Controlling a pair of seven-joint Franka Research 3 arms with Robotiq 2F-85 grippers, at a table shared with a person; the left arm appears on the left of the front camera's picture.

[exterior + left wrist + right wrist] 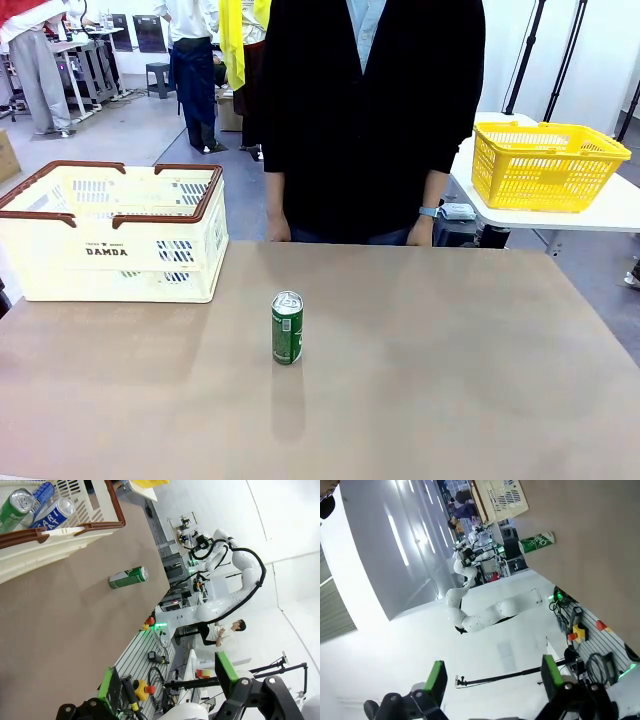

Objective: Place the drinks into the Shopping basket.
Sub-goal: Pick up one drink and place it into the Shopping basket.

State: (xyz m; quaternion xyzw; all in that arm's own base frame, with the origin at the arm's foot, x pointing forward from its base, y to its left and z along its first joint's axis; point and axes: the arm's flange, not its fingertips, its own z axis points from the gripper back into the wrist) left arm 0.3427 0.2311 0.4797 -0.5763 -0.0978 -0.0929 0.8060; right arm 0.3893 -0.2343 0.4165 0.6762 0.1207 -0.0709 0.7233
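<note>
A dark green drink can [287, 328] with a silver top stands upright on the brown table [460, 350], a little left of centre. It also appears in the left wrist view [128, 577] and the right wrist view [536, 543]. The cream Shopping basket [110, 235] with brown rim stands at the table's far left. Inside the basket [75, 535] lie a light green can [15, 507] and a blue can [54, 514] with white lettering. My left gripper [167, 680] is open and empty, well away from the can. My right gripper [493, 677] is open too, also far from it.
A person in dark clothes stands at the table's far edge, hands [278, 230] hanging by it. A yellow mesh basket [545, 165] sits on a separate white table at the back right.
</note>
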